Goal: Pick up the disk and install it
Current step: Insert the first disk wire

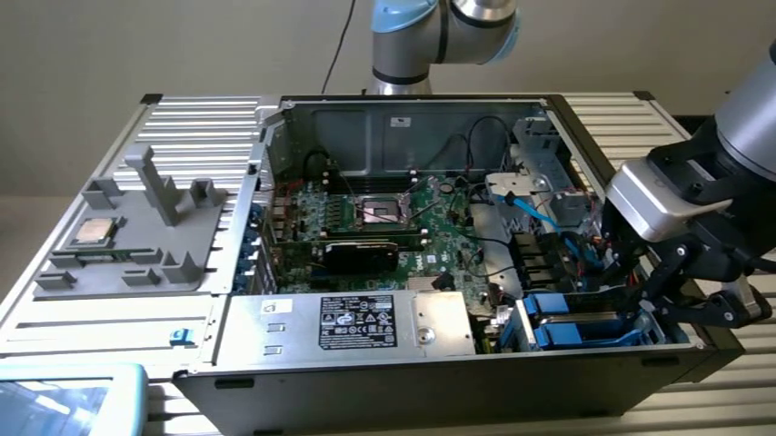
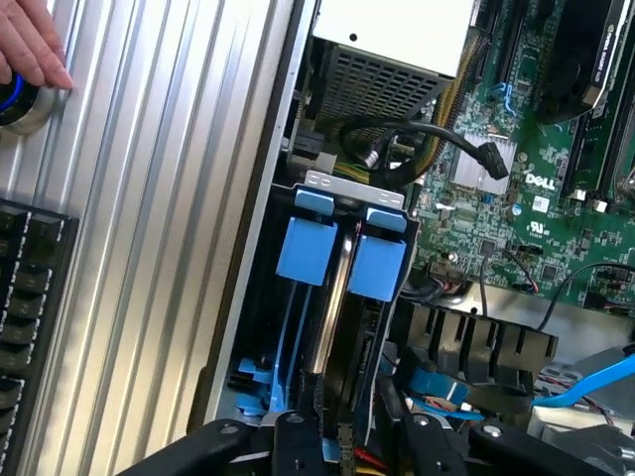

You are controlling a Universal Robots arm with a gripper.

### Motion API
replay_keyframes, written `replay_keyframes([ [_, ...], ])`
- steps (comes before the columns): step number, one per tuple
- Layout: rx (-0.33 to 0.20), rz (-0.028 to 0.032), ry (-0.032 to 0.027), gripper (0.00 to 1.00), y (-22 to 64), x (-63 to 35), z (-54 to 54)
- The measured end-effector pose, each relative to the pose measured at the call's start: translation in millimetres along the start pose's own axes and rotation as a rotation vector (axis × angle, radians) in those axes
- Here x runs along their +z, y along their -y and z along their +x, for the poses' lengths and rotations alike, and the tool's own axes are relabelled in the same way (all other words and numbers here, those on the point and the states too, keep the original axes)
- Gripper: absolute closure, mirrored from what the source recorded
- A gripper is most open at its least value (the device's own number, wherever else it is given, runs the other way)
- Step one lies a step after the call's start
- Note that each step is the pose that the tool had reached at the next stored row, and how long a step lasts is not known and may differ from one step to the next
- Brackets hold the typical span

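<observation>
The gripper [image 2: 362,448] hangs right over the drive bay [image 2: 355,185] at a corner of the open computer case [image 1: 401,391] (whether it pinches anything cannot be told). Just beyond it the disk [image 2: 335,293] stands edge-on inside that bay, its blue carrier tabs facing the gripper. Farther off lies the green motherboard [image 2: 516,198]

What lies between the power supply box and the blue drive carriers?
Black cables lie between the power supply box and the blue drive carriers, seen in the wrist view.

"dell" in white, on green motherboard [image 2: 466,213]
</observation>
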State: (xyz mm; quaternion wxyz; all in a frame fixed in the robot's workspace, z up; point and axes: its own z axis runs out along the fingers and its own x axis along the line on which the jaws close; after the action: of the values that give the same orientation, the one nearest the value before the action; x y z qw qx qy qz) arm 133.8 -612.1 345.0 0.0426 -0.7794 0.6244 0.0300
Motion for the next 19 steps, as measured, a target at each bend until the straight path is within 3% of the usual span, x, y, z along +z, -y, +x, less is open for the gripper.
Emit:
replay_keyframes([
  [3,0.000,-0.0018,0.0069,0.65,4.4,0.6,1.6],
  [11,0.001,-0.0161,0.0325,0.65,5.5,5.2,4.0],
  [14,0.001,-0.0208,0.0375,0.65,5.5,6.5,4.1],
  [19,0.001,-0.0260,0.0409,0.68,6.0,8.5,4.5],
])
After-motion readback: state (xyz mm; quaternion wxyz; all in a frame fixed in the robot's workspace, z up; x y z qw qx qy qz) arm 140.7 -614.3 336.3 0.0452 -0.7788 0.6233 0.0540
